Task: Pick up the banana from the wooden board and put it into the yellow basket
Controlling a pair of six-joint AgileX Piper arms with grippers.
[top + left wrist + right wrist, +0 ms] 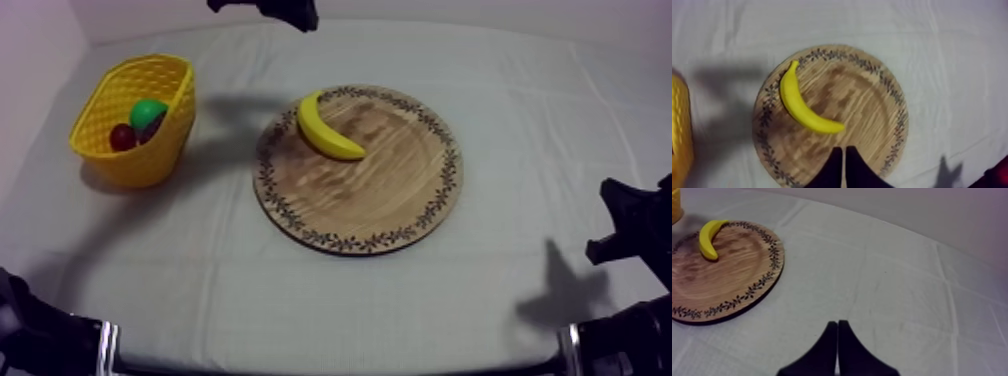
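A yellow banana (330, 128) lies on the far left part of the round wooden board (370, 190), hollow side toward the board's middle. The yellow basket (140, 115) stands to the left of the board. My left arm (275, 10) reaches in over the table's far edge. In its wrist view my left gripper (843, 149) hangs above the board (862, 100), fingers together as a narrow wedge, a short way from the banana (799, 107). My right gripper (837, 323) is shut on nothing over bare cloth, well away from the board (722, 273) and banana (708, 238).
Inside the basket lie a green fruit (148, 110) and a small red fruit (122, 136), with something dark between them. The basket's wall (679, 135) shows beside the board. My right arm (630, 225) rests at the table's right edge.
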